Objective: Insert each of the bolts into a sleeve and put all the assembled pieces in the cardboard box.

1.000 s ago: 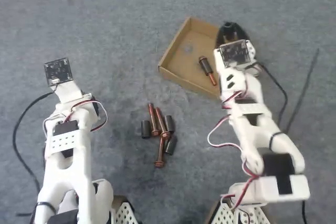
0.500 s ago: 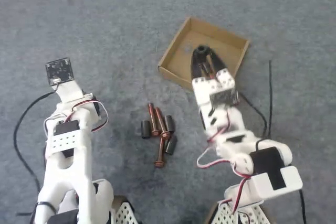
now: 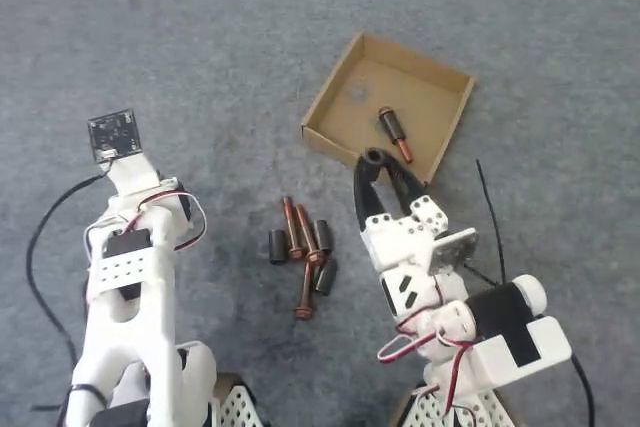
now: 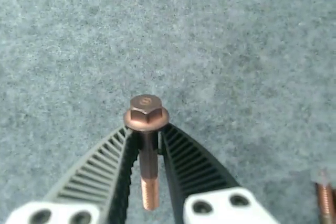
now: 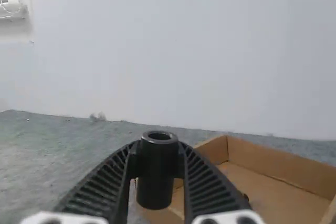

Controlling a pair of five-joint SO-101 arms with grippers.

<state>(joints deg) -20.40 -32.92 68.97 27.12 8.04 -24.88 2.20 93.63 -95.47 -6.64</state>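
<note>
At the left gripper: closed on a copper flange bolt by its shank. The hex head sits just past the fingertips and the threaded end sticks out free on the far side of the jaws.
At the right gripper: closed on a black sleeve, held upright with its bore open at the top, just beside a wall of the cardboard box.
Box contents: one assembled piece lies inside.
Grey carpet: three loose bolts and three loose sleeves are clustered between the arms.
Mating: the thread end is clear of the jaws, so the sleeve has room to go on.
Risk, grip: both parts are pinched near the fingertips, so a sideways push at contact could pivot or drop either one.
Risk, alignment: a tilted bore would jam on the threads.
Markings: a small stamp on the bolt head is too small to read. No other writing is legible.
</note>
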